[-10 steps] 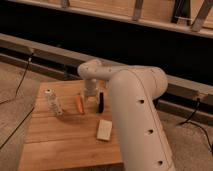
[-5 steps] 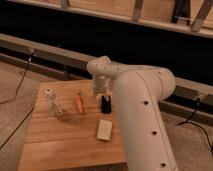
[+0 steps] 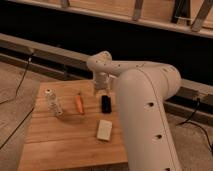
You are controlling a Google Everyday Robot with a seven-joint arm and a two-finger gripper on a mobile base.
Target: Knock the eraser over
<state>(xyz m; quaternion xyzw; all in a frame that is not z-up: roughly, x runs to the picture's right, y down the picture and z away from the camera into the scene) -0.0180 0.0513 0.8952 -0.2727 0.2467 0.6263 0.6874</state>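
The big white arm fills the right side of the shot, bending over from the near right and reaching back across the wooden tabletop. It comes in from above and behind, I'd guess so the wrist can drop straight down next to the target without sweeping the other stuff.

The gripper hangs near the tabletop's far edge, pointing down, just behind the eraser. The fingers are set part open, they're just pale shapes from here.

The eraser sits mid-tabletop, right of the orange stick and up from the pale block. It reads as a dark slab lying along the wood, though I can't be sure it's flat rather than still standing. A small clear bottle stands over on the left, well apart from everything.

Compared with a second ago: the elbow joint was further left then, and the wrist has swung right and closer to the eraser. The bottle, stick and pale block haven't budged.
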